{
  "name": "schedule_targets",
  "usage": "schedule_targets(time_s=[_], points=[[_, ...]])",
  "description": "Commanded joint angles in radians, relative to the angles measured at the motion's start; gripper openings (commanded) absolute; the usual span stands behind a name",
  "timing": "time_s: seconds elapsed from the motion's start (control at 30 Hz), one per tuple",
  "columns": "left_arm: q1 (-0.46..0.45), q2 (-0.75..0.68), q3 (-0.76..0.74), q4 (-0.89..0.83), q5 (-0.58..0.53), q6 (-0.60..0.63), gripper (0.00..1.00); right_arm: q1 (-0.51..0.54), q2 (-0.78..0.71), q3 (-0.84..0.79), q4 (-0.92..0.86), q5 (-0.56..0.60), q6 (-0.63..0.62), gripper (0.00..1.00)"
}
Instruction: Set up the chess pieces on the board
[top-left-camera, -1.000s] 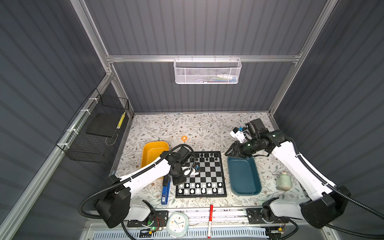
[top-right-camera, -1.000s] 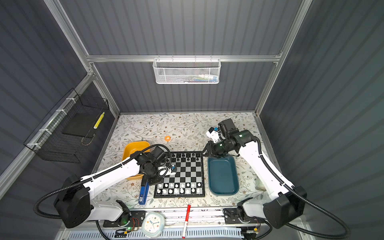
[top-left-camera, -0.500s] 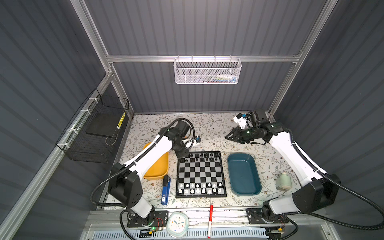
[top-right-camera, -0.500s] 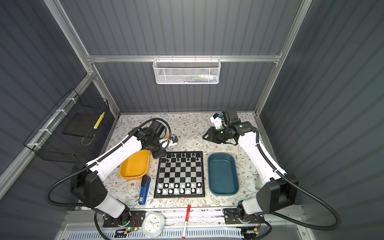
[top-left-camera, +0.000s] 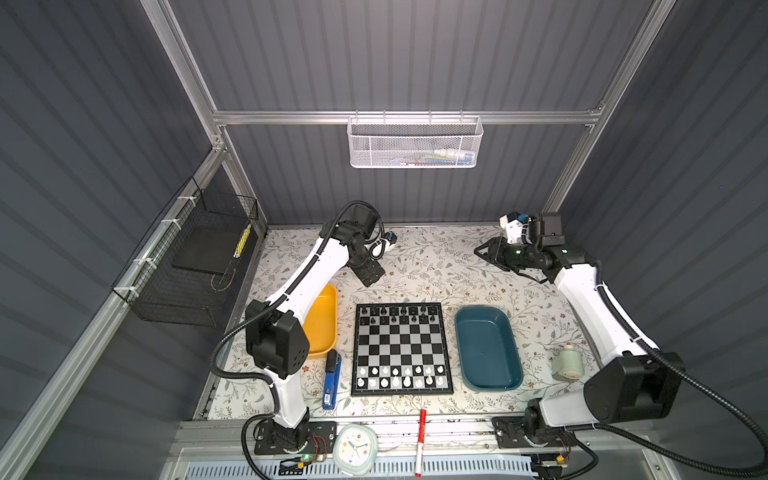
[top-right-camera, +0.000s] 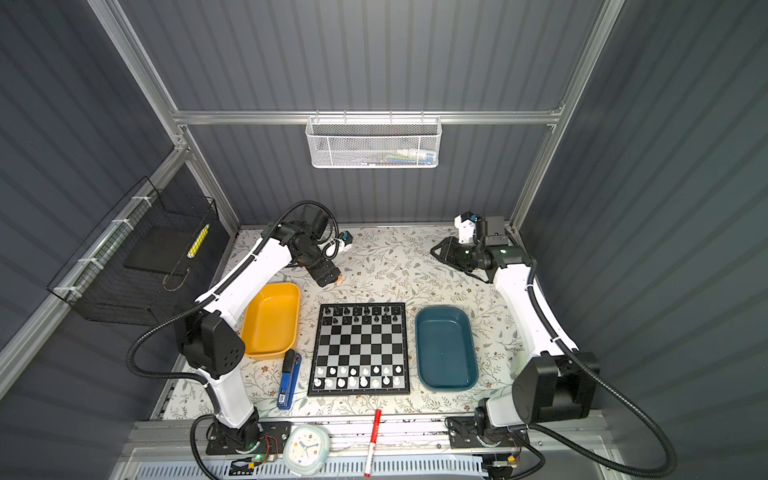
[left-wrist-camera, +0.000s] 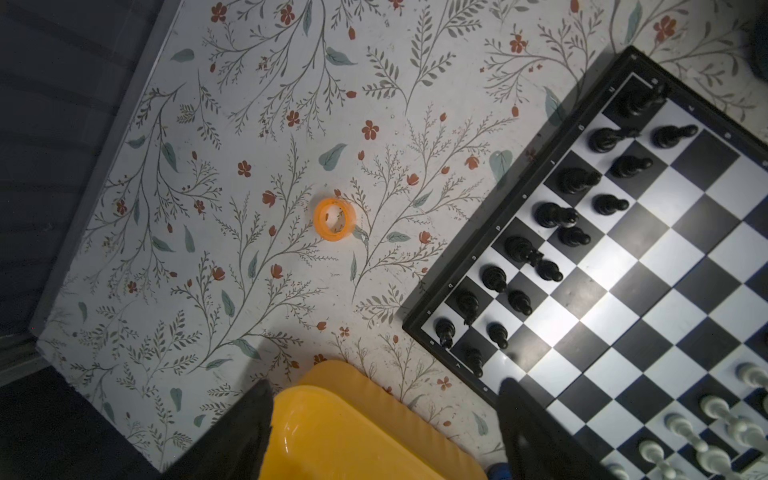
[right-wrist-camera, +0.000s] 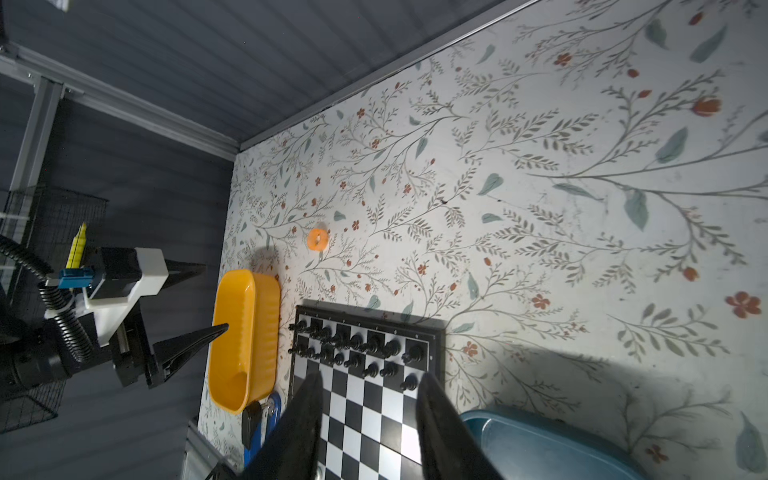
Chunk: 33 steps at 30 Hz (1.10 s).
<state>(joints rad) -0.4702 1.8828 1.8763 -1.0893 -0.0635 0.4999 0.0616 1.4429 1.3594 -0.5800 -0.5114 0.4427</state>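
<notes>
Floral tabletop (top-left-camera: 436, 266), left fingers (left-wrist-camera: 243, 436) cut off

Black chess pieces (right-wrist-camera: 356, 341) on board (right-wrist-camera: 353, 401)

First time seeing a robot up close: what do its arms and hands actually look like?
The left arm and right arm have white shells, black joints and ribbed black hoses. The left hand and right hand each have two tapering black fingers, a white bracket and a blue plug.
</notes>
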Motion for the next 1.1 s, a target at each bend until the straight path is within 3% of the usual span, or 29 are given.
schedule_targets(time_s=[0.0, 0.13, 0.23, 0.3, 0.43, 0.63, 0.8, 0.87, 1.07], points=[[0.006, 0.032, 0.063, -0.048, -0.054, -0.047, 0.91, -0.037, -0.006, -0.013, 0.060, 0.016, 0.007, 0.41], [0.052, 0.104, 0.211, -0.099, -0.091, -0.033, 0.96, -0.088, -0.001, -0.006, 0.047, 0.068, -0.050, 0.46], [0.119, 0.174, 0.369, -0.139, -0.076, -0.095, 0.99, -0.137, -0.006, -0.020, 0.073, 0.096, -0.081, 0.52], [0.166, 0.214, 0.461, -0.158, -0.064, -0.142, 1.00, -0.156, -0.016, -0.040, 0.115, 0.116, -0.113, 0.61], [0.230, 0.234, 0.536, -0.141, -0.070, -0.205, 1.00, -0.163, -0.021, -0.080, 0.185, 0.216, -0.171, 0.70], [0.296, 0.127, 0.365, -0.012, -0.041, -0.342, 1.00, -0.165, -0.081, -0.276, 0.438, 0.394, -0.264, 0.79], [0.367, -0.154, -0.099, 0.323, 0.055, -0.406, 1.00, -0.167, -0.154, -0.435, 0.592, 0.464, -0.323, 0.82], [0.373, -0.236, -0.218, 0.413, 0.064, -0.429, 1.00, -0.170, -0.170, -0.500, 0.648, 0.510, -0.320, 0.86], [0.383, -0.417, -0.450, 0.537, 0.049, -0.461, 1.00, -0.181, -0.240, -0.743, 0.871, 0.484, -0.323, 0.91]])
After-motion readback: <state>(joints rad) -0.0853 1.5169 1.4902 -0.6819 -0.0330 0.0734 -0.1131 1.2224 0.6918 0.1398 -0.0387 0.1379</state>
